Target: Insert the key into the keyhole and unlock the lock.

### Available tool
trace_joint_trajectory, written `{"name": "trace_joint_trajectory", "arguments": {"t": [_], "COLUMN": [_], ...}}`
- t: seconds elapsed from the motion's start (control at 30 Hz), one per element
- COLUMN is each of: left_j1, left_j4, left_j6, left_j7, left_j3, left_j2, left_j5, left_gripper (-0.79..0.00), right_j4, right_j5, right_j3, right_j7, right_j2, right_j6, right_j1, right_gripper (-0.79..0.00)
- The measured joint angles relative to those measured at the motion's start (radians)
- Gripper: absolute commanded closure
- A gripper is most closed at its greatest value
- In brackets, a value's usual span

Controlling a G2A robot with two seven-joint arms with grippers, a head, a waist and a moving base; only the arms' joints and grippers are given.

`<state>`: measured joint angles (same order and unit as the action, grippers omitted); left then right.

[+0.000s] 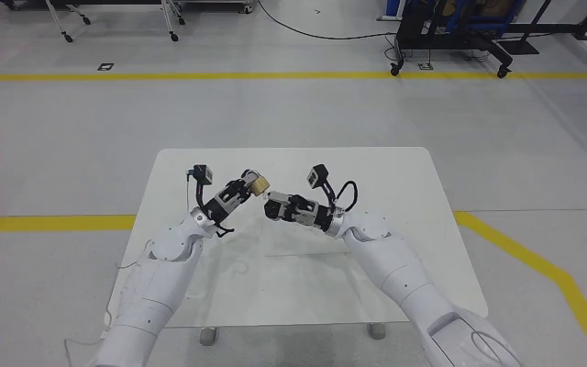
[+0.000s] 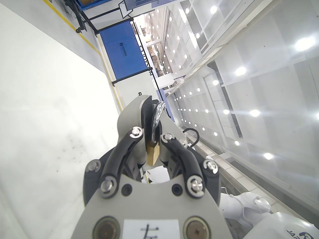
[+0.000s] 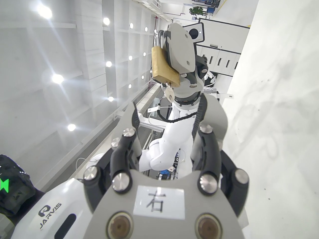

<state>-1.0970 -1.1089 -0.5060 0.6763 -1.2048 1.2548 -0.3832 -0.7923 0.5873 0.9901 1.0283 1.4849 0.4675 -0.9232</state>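
My left gripper (image 1: 248, 188) is shut on a brass padlock (image 1: 260, 183), holding it above the middle of the white table. In the left wrist view the lock body (image 2: 152, 154) hangs between the fingers and its steel shackle (image 2: 158, 114) sits near their tips. The right wrist view shows the padlock (image 3: 163, 67) with a silver key (image 3: 170, 95) sticking out of its keyhole. My right gripper (image 3: 168, 108) is open just short of the key, and its fingers (image 3: 134, 118) do not touch it. From above, the right gripper (image 1: 273, 207) sits close beside the lock.
The white table (image 1: 394, 193) is bare around both arms. Yellow floor lines (image 1: 275, 75) run beyond it. Wheeled racks (image 1: 449, 41) stand far back.
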Motion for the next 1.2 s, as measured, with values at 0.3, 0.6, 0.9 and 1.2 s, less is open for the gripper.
{"name": "trace_joint_trajectory", "arguments": {"t": [0.3, 0.6, 0.9, 1.2], "left_j1": [0.003, 0.005, 0.006, 0.004], "left_j4": [0.003, 0.004, 0.005, 0.001], "left_j6": [0.0, 0.001, 0.001, -0.02], "left_j7": [0.002, 0.001, 0.009, 0.026], "left_j3": [-0.001, -0.001, 0.0, 0.002], "left_j2": [0.001, 0.001, 0.001, 0.0], "left_j5": [0.005, 0.014, 0.021, 0.036], "left_gripper": [0.0, 0.0, 0.0, 0.0], "right_j4": [0.069, 0.129, 0.166, 0.195], "right_j5": [0.1, 0.111, 0.134, 0.246], "right_j3": [-0.005, -0.023, -0.025, -0.007], "right_j7": [0.07, 0.071, 0.088, 0.173], "right_j2": [0.017, 0.034, 0.046, 0.06], "right_j6": [-0.034, -0.042, -0.043, -0.101], "right_j1": [0.028, 0.058, 0.071, 0.067], "right_gripper": [-0.191, -0.194, 0.0, 0.0]}}
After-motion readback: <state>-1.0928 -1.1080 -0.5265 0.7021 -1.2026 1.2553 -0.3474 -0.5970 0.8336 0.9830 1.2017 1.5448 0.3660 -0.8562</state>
